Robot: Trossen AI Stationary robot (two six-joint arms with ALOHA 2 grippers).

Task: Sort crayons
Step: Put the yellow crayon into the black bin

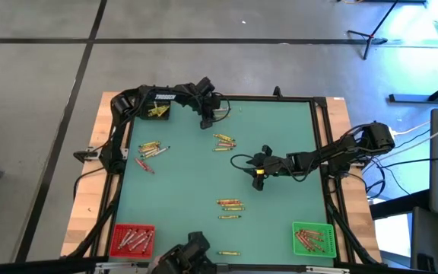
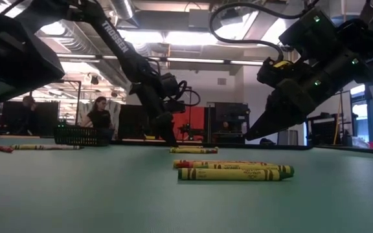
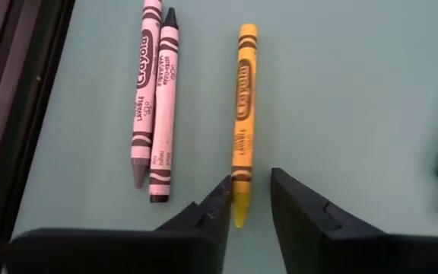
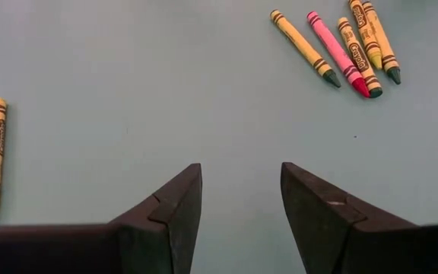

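Here, the left gripper (image 3: 242, 199) straddles the tip of a yellow crayon (image 3: 243, 114) on the green table (image 3: 341, 91), fingers narrowly apart, not yet clamping. Light, stiff, snappable wax: better pinched mid-wrapper. The right gripper (image 4: 242, 194) hovers open, empty.

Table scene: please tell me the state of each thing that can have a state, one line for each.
left gripper: open, fingers either side of the yellow crayon's tip, at the table's far side.
yellow crayon: lying flat, not lifted.
two pink crayons: lying side by side, untouched.
right gripper: open, holding nothing, over bare mat.
red bin: holds crayons.
green bin: holds crayons.
black bin: holds yellow crayons.
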